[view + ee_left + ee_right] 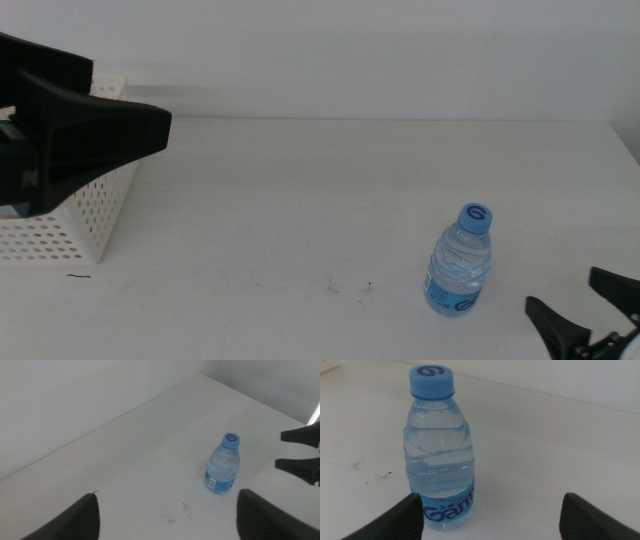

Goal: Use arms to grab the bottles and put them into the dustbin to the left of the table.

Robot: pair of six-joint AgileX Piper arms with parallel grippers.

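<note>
A clear water bottle with a blue cap and label stands upright on the white table, toward the front right. My right gripper is open just right of it, low at the table's front edge; in the right wrist view the bottle stands close ahead of the open right gripper, not between the jaws. My left gripper hangs open and empty above the white perforated dustbin at the far left. From the left wrist view the bottle is far off, with the right gripper beside it.
A few dark specks mark the table left of the bottle. A short dark mark lies in front of the dustbin. A pale wall runs along the table's back edge.
</note>
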